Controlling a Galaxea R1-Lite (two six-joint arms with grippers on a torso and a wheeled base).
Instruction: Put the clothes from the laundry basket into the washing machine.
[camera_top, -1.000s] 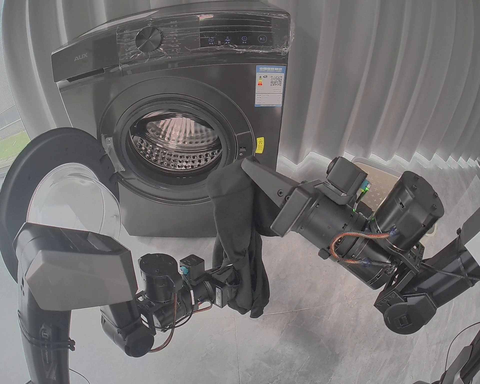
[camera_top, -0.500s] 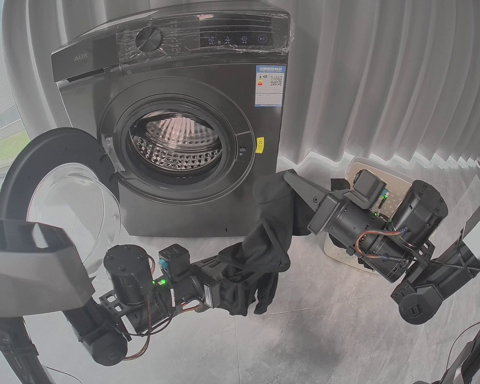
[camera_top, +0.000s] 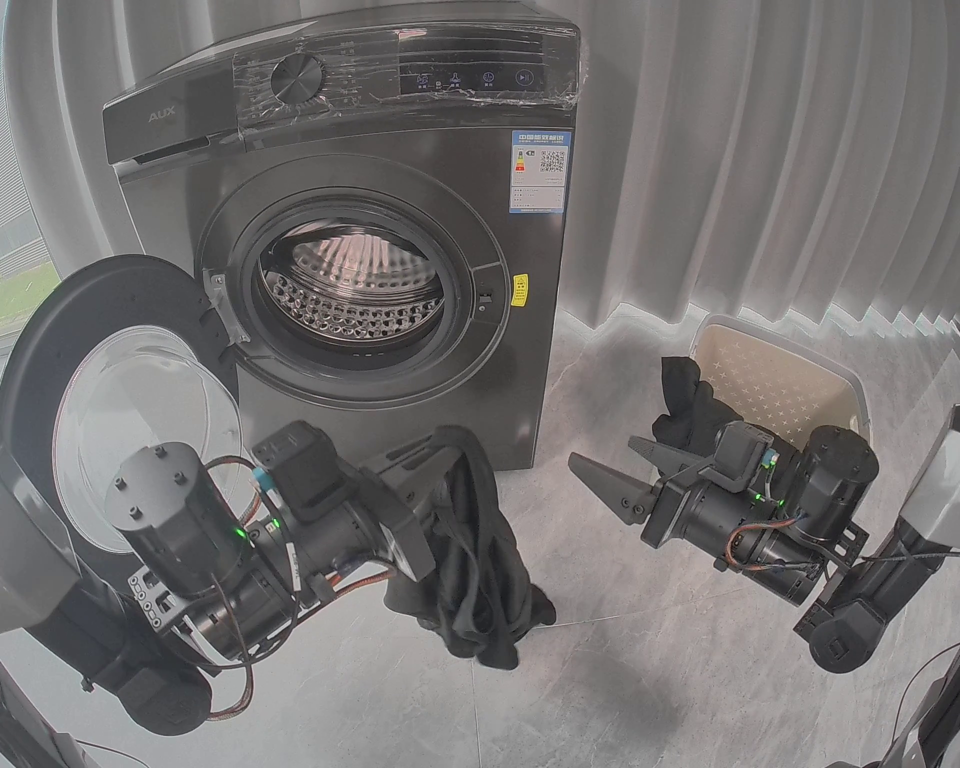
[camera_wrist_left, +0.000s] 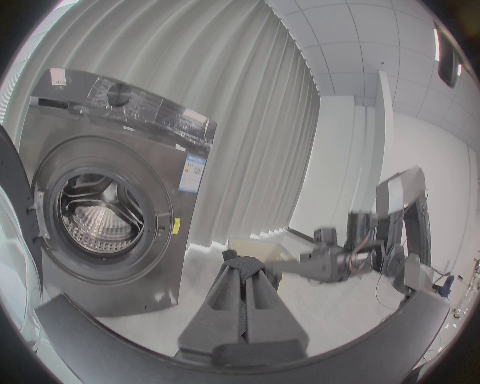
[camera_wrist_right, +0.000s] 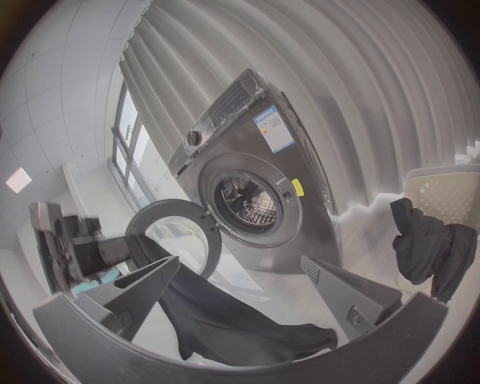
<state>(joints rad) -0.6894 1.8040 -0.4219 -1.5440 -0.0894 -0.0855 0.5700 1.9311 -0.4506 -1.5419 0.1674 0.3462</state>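
Your L pincer (camera_wrist_left: 245, 267) is clamped on the black garment (camera_top: 483, 575); R pincer (camera_top: 602, 450) gapes wide, empty. Cloth's prob. light & limp, so grip a bunched fold or the tail may drag.

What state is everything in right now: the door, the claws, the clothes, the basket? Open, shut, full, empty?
Washing machine door, swung wide open.
Drum, no clothes visible inside.
Left gripper, shut on the black garment.
Black garment, hanging down in front of the machine.
Right gripper, open, holding nothing.
Laundry basket, one dark garment draped over its rim.
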